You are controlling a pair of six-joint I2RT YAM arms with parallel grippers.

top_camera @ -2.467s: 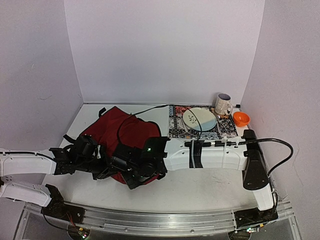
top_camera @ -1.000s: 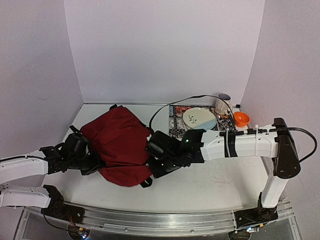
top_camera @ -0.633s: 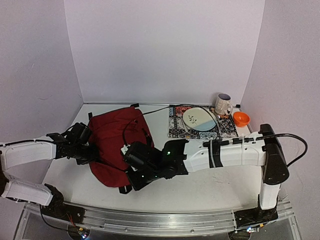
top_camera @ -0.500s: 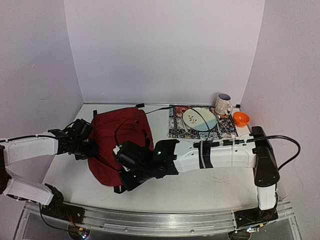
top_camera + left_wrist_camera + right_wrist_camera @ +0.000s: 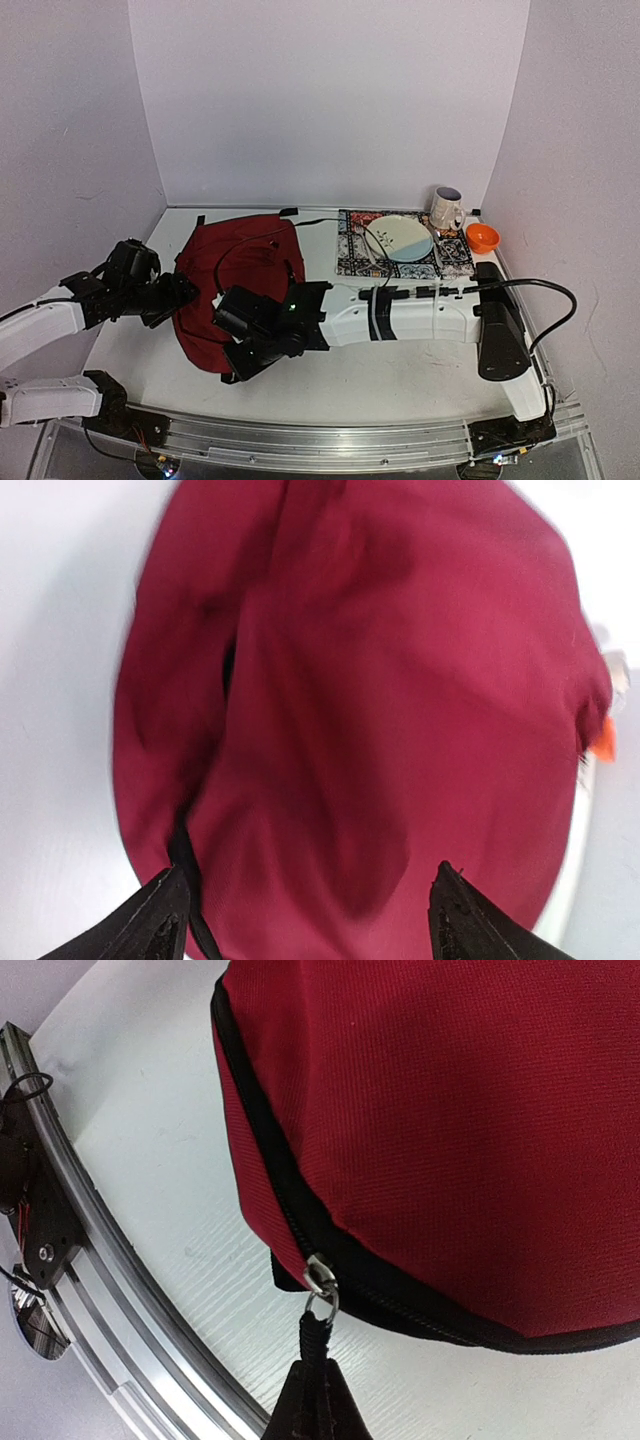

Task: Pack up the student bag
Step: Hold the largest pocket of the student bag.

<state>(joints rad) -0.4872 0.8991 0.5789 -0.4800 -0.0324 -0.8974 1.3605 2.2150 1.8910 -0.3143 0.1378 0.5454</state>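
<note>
Student bag [image 5: 245,265], dark red, lies flat on the white worktop [image 5: 400,368] in the overhead view; left tool [image 5: 178,292] sits at its left edge, right tool [image 5: 238,362] at its near edge; far to the right of both tools a patterned mat [image 5: 445,262] carries a plate [image 5: 400,238], with a mug [image 5: 447,208] and orange bowl [image 5: 482,237] nearby.

Left wrist view: two black fingertips [image 5: 165,920] stand well apart; the student bag fills the space ahead and between them; contact cannot be told.

Right wrist view: tool pinched together on a black zipper pull [image 5: 316,1345], hanging from the silver slider [image 5: 320,1280] on the bag's black zipper just ahead.
</note>
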